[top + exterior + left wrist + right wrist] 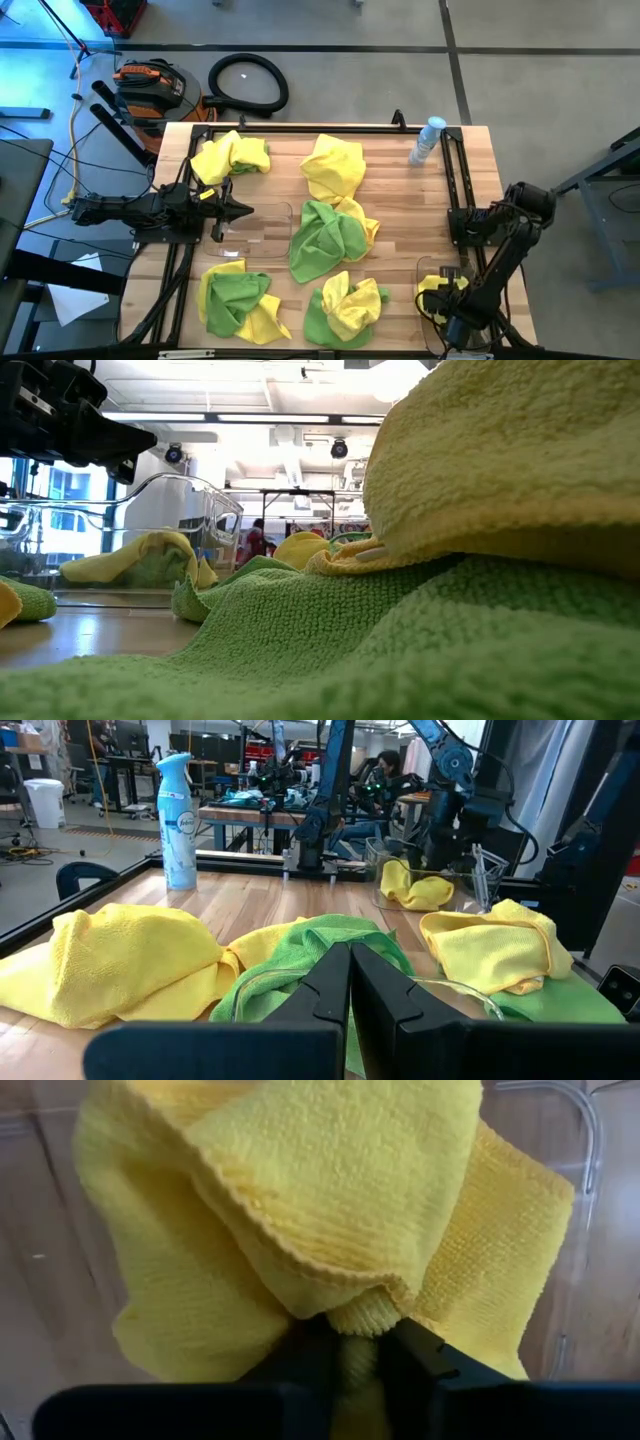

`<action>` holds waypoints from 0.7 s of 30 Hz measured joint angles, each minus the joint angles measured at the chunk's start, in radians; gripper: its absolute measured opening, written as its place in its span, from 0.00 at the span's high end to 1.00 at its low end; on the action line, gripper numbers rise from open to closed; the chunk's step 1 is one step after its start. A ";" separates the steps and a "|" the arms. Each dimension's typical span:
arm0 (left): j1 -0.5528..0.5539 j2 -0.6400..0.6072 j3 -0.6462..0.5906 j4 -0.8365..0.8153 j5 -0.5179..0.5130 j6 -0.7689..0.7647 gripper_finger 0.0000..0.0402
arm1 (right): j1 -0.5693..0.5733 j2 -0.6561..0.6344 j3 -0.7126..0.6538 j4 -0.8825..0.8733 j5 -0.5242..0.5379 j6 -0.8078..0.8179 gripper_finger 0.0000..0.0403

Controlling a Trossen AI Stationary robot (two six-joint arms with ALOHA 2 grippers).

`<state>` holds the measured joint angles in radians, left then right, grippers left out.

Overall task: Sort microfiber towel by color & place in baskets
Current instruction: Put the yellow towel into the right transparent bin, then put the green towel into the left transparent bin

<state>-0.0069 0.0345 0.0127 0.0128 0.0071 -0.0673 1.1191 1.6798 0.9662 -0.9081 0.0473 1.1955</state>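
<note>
Green towel [330, 650] fills the foreground of the low view, a yellow one [500, 450] heaped on top of it.

Right gripper [358, 1355]: narrow, clamped on a fold of a yellow towel [330, 1210]. High view puts it over the right basket [428, 268] at the table's near right corner, the held towel [438, 293] inside or just above that bin; cannot tell if it touches the floor of it. Clear basket rim [585, 1130] shows behind the cloth in the right wrist view.

Left gripper [238, 211]: over the left basket [270, 228], fingers closed together with nothing between them. No towel visible in this bin.

Sorting barely begun, by my reading. One yellow at the right basket, no green binned. Left on the table:
- yellow with a green edge, far left [232, 155]
- yellow heap, far centre [333, 165]
- big green heap with yellow at its side, centre [322, 238]
- green-and-yellow mix, near left [240, 300]
- green-and-yellow mix, near centre [345, 305]

Colours are tangled in most piles, so each pick likely needs separating first.

Spray bottle [427, 140] lies at the far right, clear of the towels.
</note>
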 joint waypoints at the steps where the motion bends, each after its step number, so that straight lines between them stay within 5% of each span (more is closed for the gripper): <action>1: 0.000 0.000 0.000 0.000 0.000 0.000 1.00 | 0.000 -0.005 0.000 0.000 -0.002 0.000 0.82; 10: 0.000 0.000 0.000 0.000 0.000 0.000 1.00 | 0.001 -0.148 0.001 -0.045 -0.041 0.058 0.68; 21: 0.000 0.000 0.000 0.000 0.000 0.000 1.00 | 0.001 -0.395 0.001 -0.108 -0.019 0.175 0.65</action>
<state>-0.0068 0.0345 0.0125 0.0126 0.0071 -0.0673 1.1202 1.2847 0.9674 -1.0161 0.0286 1.3703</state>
